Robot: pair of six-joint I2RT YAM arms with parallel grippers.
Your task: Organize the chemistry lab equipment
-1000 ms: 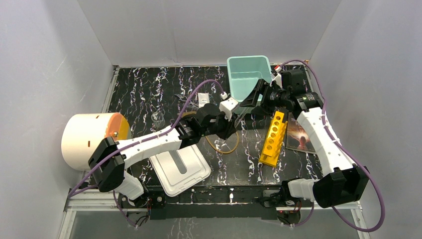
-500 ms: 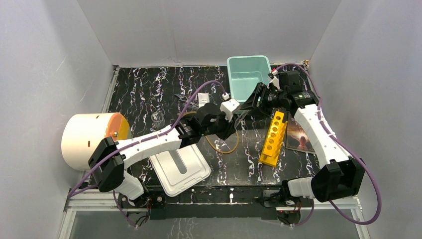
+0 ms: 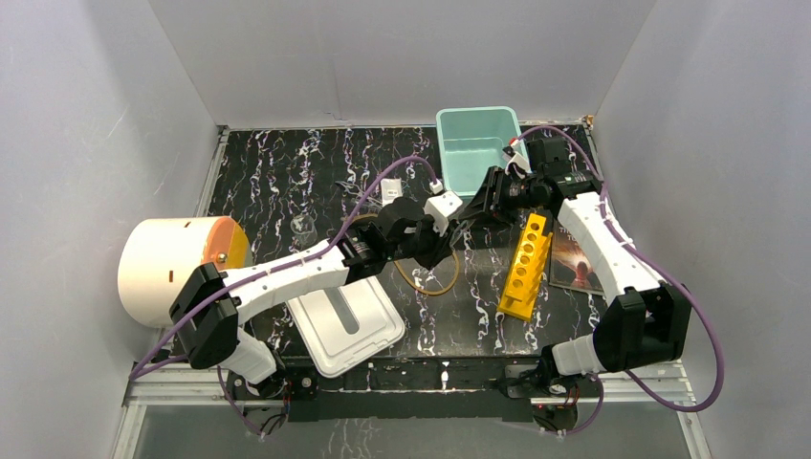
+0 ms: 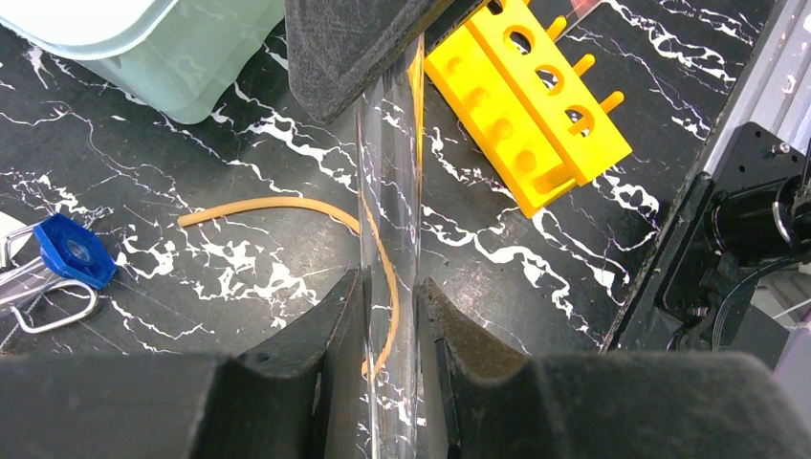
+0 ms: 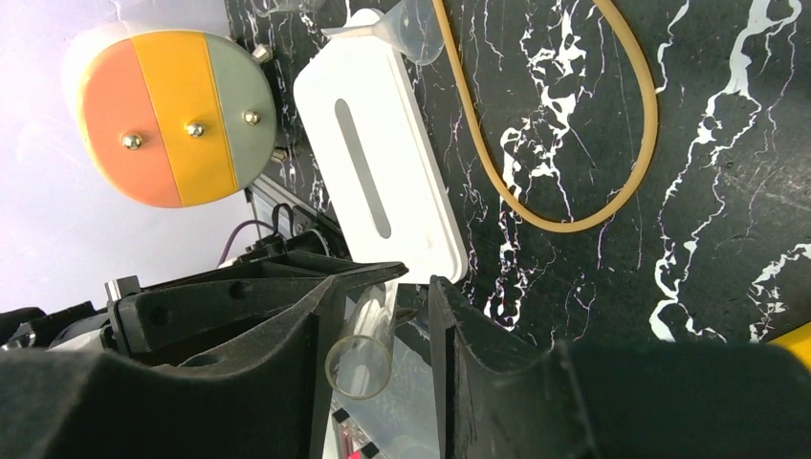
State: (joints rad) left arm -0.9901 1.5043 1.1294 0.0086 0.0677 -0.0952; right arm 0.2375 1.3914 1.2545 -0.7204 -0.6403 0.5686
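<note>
I have the left claw (image 4: 390, 287) pinched on a clear glass tube (image 4: 390, 182), a little toward 1 o'clock from the middle of the table (image 3: 277, 172). The tube runs past the claw's fingers toward 2 o'clock. The right claw (image 5: 383, 287) meets it from that side. Its jaws are spread either side of the tube's open end, one finger close on the glass and a gap at the other, so I see no pinch there.

The tube is held off the marble, and the amber loop (image 5: 564, 229) shows through the glass. The loop lies flat just at 6 o'clock from the claws.

- The yellow rack (image 3: 526, 266) lies at 4 o'clock, with the book (image 3: 577, 263) just beside it at 3 o'clock.
- The teal bin (image 3: 478, 110) sits at 1 o'clock against the far edge.
- The white tray (image 3: 346, 325) is at 7 o'clock, with the funnel (image 5: 411, 24) at its far corner — touching or not, I cannot tell.
- The big cylinder (image 3: 163, 273) lies on its side at 9 o'clock.
- The beaker (image 3: 304, 227) is near 10 o'clock and the packet (image 3: 390, 191) near 12.
- The blue piece (image 4: 75, 251) lies beside the loop's free end.
</note>
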